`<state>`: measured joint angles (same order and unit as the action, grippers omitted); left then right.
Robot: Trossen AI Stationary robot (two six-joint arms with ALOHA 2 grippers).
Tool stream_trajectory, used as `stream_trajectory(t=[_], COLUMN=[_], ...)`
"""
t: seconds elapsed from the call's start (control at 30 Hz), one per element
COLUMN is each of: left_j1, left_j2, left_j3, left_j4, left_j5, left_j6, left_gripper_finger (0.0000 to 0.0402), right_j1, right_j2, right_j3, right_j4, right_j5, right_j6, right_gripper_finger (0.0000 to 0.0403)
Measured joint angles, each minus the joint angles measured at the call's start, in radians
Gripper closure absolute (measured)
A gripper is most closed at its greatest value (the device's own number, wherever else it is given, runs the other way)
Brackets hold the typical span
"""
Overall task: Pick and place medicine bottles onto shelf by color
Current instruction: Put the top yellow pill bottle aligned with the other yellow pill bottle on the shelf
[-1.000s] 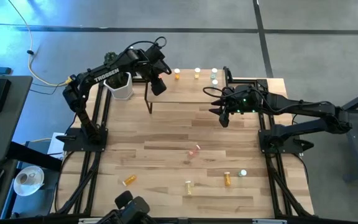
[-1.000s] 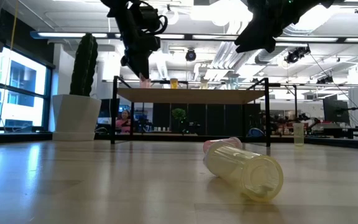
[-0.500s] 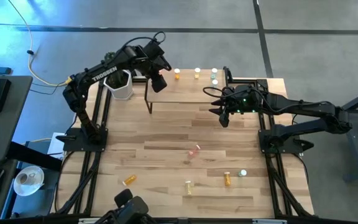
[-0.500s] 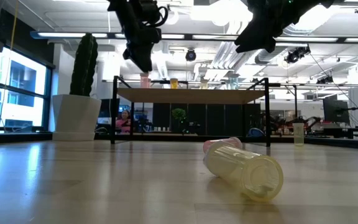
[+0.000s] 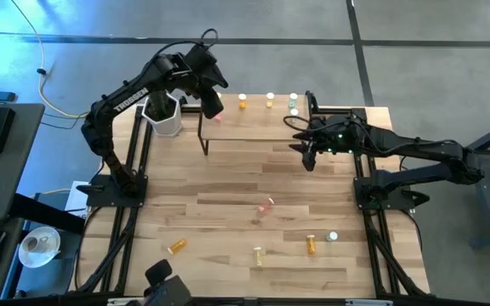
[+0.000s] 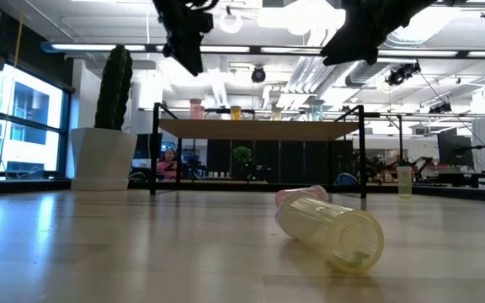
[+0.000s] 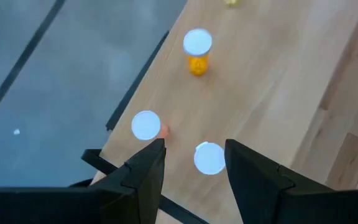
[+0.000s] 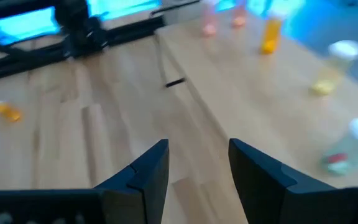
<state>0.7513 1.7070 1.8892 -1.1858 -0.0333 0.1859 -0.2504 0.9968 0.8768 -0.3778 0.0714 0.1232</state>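
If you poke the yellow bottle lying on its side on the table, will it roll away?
Probably. The yellow bottle is a smooth cylinder lying flat on the bare table, so a sideways nudge would likely roll it. It looks small and thin-walled, so probably light.

Two dark jointed arms, white lettering on the left arm (image 5: 134, 89), seemingly green lights on the right arm (image 5: 339, 136).

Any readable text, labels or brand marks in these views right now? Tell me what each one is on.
"TROSSEN": white letters along the left arm, readable in the high view.
Medicine bottles: no label text can be made out in any view.
Shelf: no markings visible.
Nothing else is legible.
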Motion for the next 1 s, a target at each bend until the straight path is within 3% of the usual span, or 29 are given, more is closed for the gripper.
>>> stream_trajectory(t=[0.2,0.43,0.83,1.0], left_j1=[-0.013,-0.056,-0.204,-0.281], left_j2=[-0.056,-0.184,-0.390,-0.459], left_j3=[-0.034,-0.323,-0.703,-0.898], left_j4=[0.031,0.263,0.673,0.961], left_j5=[0.035,0.116,0.116,0.113], left_j6=[-0.019,-0.064,-0.129,-0.156], left_gripper_finger=[0.0243,0.0243,0.0243,0.0243], right_j1=[0.000,-0.032,-0.230,-0.331], right_j2=[-0.080,-0.155,-0.220,-0.210], right_j3=[0.000,0.000,0.001,0.001], right_j4=[-0.002,-0.080,-0.230,-0.366], right_j5=[0.137,0.268,0.234,0.176], right_j6=[0.000,0.000,0.113,0.192], right_gripper_finger=[0.0245,0.0245,0.0245,0.0245])
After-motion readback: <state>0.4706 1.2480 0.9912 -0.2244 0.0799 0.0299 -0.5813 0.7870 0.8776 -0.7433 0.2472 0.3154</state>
